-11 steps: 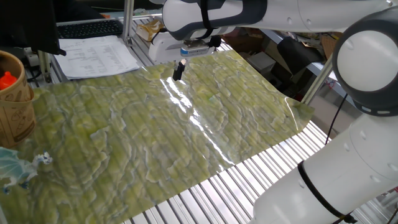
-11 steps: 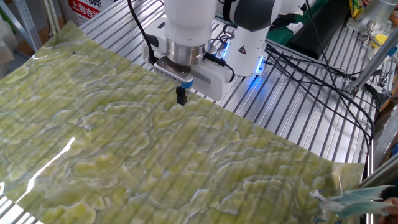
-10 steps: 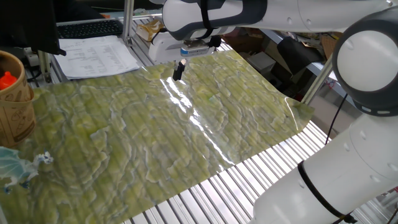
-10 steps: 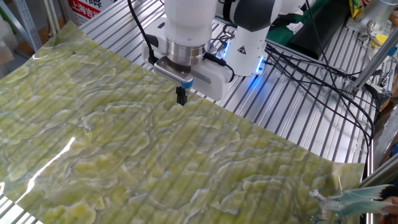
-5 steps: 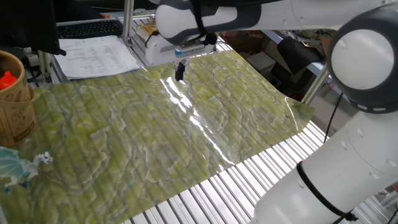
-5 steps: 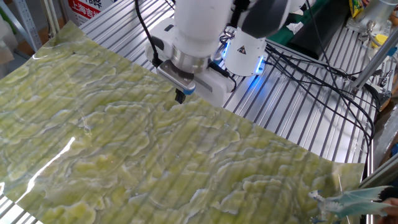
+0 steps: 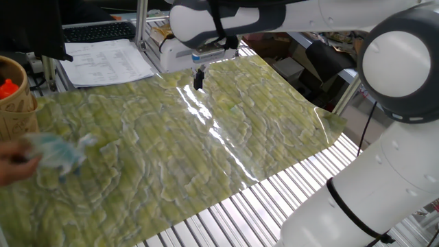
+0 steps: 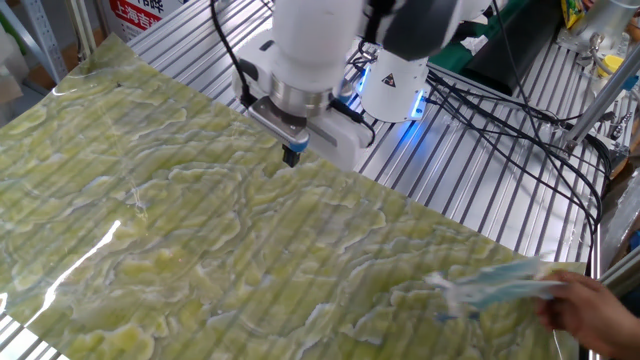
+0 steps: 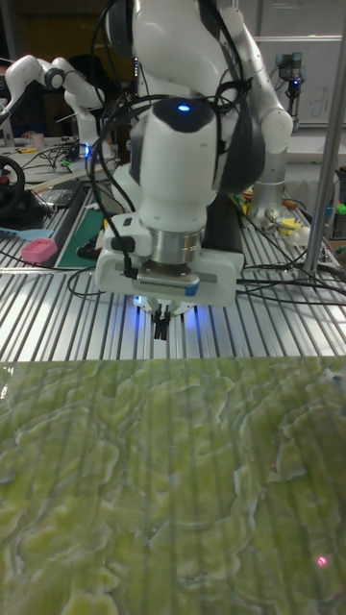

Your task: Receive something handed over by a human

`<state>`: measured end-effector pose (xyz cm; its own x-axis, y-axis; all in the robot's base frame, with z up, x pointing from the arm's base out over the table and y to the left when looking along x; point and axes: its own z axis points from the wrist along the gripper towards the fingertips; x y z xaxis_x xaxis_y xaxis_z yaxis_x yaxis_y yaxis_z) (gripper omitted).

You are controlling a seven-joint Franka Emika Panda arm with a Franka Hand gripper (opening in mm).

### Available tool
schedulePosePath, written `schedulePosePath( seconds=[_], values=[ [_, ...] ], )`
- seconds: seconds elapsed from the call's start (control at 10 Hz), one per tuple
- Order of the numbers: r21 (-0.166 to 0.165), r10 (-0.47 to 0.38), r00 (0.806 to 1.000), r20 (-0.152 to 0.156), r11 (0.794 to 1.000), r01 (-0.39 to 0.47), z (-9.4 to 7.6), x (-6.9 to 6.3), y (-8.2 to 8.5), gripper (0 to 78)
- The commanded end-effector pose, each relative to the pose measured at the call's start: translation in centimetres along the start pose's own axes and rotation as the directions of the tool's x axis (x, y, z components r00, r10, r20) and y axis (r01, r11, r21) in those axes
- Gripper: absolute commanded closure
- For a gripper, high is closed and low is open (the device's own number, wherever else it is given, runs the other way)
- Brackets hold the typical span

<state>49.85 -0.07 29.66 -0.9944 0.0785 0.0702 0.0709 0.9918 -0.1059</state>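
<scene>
Now handover barely begun. We see gripper [image 7: 199, 77] at mat's [image 7: 206, 151] 12 o'clock edge, fingers pinched together, holding nothing. Pale blue toy dragon [image 7: 58, 152] in human's hand [image 8: 590, 312] at 9 o'clock, well apart. Next, we judge: spread fingers, reach toward dragon.

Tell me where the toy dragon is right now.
In one fixed view the dragon is at the left, held by the hand over the green mat, below the wooden cup, far from the gripper.
</scene>
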Motion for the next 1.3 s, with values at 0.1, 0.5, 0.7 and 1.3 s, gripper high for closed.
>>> schedulePosePath(
  seconds=[0.1, 0.5, 0.7, 1.3],
  values=[
    [-0.085, -0.004, 1.000, -0.007, 0.996, 0.003, 0.0, -0.1, -0.2, 77.6],
    [-0.088, 0.005, 1.000, -0.003, 0.996, -0.005, 0.2, -0.1, -0.6, 77.6],
    [-0.135, 0.008, 1.000, -0.013, 0.991, -0.010, 0.4, -0.3, -1.7, 77.6],
    [-0.140, 0.074, 0.997, -0.015, 0.987, -0.075, 0.3, -0.3, -2.3, 77.6]
  ],
)
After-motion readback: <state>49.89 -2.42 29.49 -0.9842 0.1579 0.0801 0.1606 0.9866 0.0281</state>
